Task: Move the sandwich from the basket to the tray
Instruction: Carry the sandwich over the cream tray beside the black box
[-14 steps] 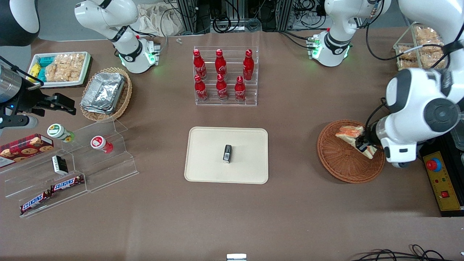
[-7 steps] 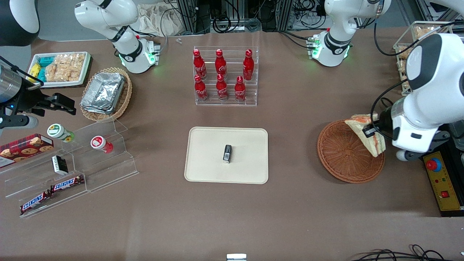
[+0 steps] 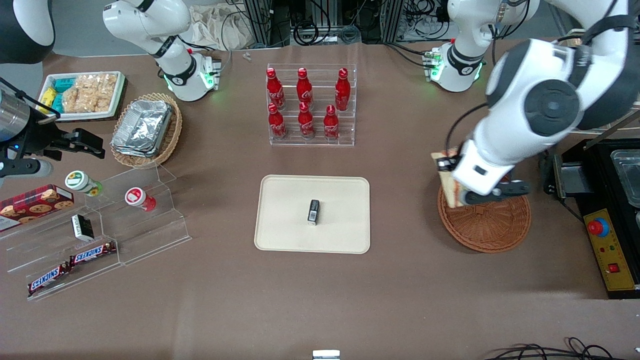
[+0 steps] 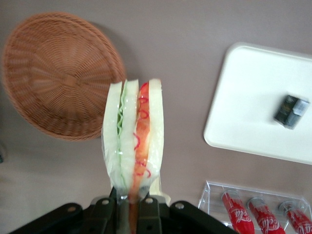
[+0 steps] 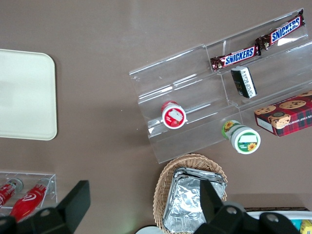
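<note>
The gripper [image 4: 127, 207] is holding the sandwich [image 4: 132, 146] with its jaws closed on the wedge's narrow end, bread slices standing edge-up. In the front view the sandwich [image 3: 448, 185] is hanging in the air over the basket's [image 3: 487, 227] rim at about its 10 o'clock edge, clear of the weave. So the pick-up and lift look done: the basket [image 4: 58, 73] is sitting empty. Carrying across the table and setting down are what remain. The tray [image 3: 285, 220] is lying well apart toward the parked arm's end, and a small dark packet [image 3: 313, 211] is already occupying its middle, so bare tray beside that packet seems the likely landing spot.
</note>
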